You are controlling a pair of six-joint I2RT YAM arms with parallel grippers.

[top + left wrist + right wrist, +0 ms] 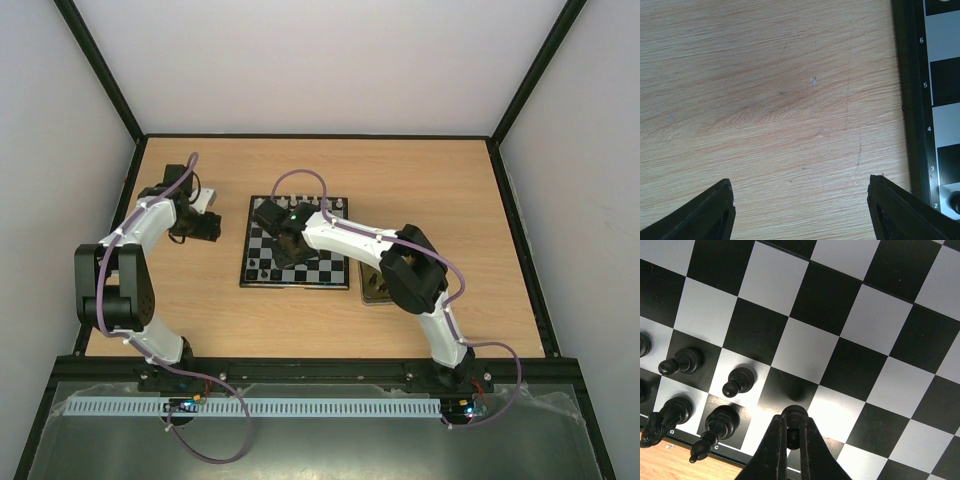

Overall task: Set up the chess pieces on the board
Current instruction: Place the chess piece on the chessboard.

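Note:
The chessboard (320, 268) lies mid-table; its numbered left rim shows in the left wrist view (918, 100). My right gripper (290, 243) hovers over the board's near-left part, shut on a small black pawn (794, 419) held just above the squares (805, 345). Several black chessmen stand close by: two pawns (739, 381) (680, 362), a bishop-like piece (715, 427) and a knight (665, 419). White chessmen (335, 203) line the board's far edge. My left gripper (212, 227) is open and empty over bare wood left of the board, its fingertips (720, 210) wide apart.
A metal tin (368, 285) lies right of the board, partly under my right arm. The wooden table (765, 100) is fenced by black frame rails. Another black piece (955, 200) shows at the board's near-left corner.

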